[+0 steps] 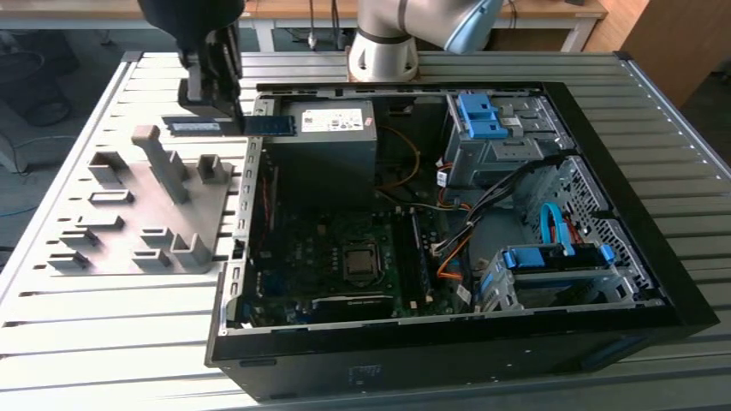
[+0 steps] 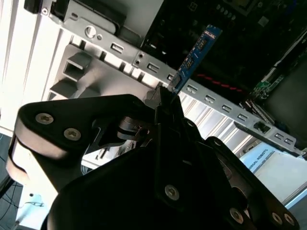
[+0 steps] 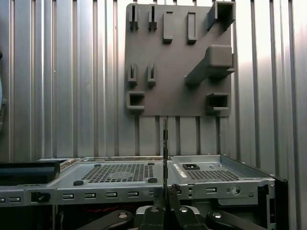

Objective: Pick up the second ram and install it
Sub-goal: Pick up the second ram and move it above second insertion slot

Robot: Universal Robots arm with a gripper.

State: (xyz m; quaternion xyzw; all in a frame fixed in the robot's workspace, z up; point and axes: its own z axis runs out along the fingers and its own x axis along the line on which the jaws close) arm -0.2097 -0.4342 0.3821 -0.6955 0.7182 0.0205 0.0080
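In the exterior view my gripper (image 1: 215, 113) hangs over the back left corner of the open computer case (image 1: 639, 257), shut on the second ram (image 1: 272, 126). This thin blue-green stick lies level, reaching across the case's left wall. In the second wrist view the black fingers (image 2: 168, 108) pinch the ram (image 2: 195, 56) near its middle, and one end points toward the dark motherboard (image 2: 240, 28). The first wrist view has the ram (image 3: 165, 143) edge-on as a thin line rising from the gripper (image 3: 166, 206).
A grey fixture plate (image 1: 126, 214) with raised blocks lies on the slatted table at the exterior view's left of the case. Inside the case are a power supply (image 1: 325, 128), the motherboard (image 1: 342, 257), blue drive brackets (image 1: 480, 116) and loose cables (image 1: 502, 205). The arm's base (image 1: 383, 47) stands behind.
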